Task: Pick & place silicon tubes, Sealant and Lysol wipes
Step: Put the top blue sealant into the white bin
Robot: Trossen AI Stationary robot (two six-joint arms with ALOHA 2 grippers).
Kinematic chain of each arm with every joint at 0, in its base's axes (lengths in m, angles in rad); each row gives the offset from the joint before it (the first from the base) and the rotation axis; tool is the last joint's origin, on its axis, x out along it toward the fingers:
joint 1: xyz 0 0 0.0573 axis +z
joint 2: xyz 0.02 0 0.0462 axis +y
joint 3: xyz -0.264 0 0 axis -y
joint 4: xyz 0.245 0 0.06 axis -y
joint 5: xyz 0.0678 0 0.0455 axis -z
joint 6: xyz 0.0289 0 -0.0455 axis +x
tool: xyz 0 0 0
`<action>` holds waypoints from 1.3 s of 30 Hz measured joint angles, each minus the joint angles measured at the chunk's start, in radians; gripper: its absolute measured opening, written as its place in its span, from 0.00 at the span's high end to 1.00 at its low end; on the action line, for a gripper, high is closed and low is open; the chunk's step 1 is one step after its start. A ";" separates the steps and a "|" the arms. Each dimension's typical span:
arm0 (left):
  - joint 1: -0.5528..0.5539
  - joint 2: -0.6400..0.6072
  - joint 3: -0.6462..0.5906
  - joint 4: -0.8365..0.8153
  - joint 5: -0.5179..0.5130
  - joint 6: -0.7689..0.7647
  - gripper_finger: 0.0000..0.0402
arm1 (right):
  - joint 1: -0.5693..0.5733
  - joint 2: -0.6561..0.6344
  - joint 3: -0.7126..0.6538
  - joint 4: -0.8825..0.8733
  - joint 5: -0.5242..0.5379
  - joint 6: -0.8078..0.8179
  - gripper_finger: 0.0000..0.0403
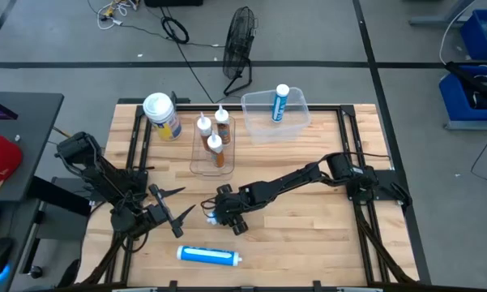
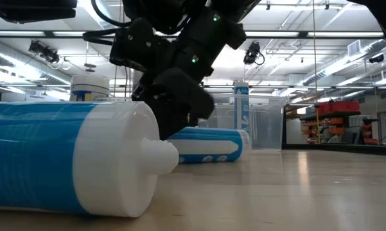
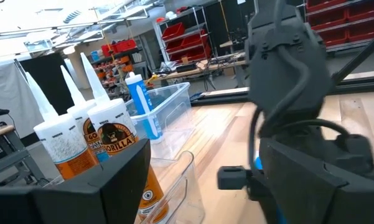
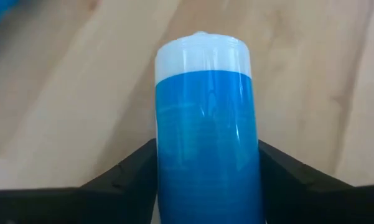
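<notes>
Right gripper [image 1: 220,212]: reaching left, low over mid-table, fingers closed around blue tube [image 4: 205,143]. Left gripper [image 1: 175,212]: spread wide, empty, near left.

Lysol wipes [image 1: 162,115] stand upper left on the bench [image 1: 308,235]. Right of them, three nozzle tubes [image 1: 214,133] sit in a tray [image 1: 196,164]. Upper right, one tube [image 1: 280,103] stands in a bin [image 1: 296,123]. A tube [image 1: 208,255] lies at bottom centre; above it, another [image 1: 213,217] lies between right gripper's [image 1: 220,214] fingers.
</notes>
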 joint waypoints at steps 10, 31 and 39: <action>0.000 0.000 0.000 -0.013 0.000 0.000 0.24 | 0.021 -0.100 0.015 -0.094 -0.022 0.110 0.47; 0.000 0.000 0.000 -0.012 0.000 0.000 0.24 | 0.115 -0.779 -0.043 -0.599 0.723 0.441 0.47; 0.000 0.000 0.000 -0.012 0.000 0.000 0.24 | 0.164 -1.007 -0.376 -0.168 1.123 0.385 0.45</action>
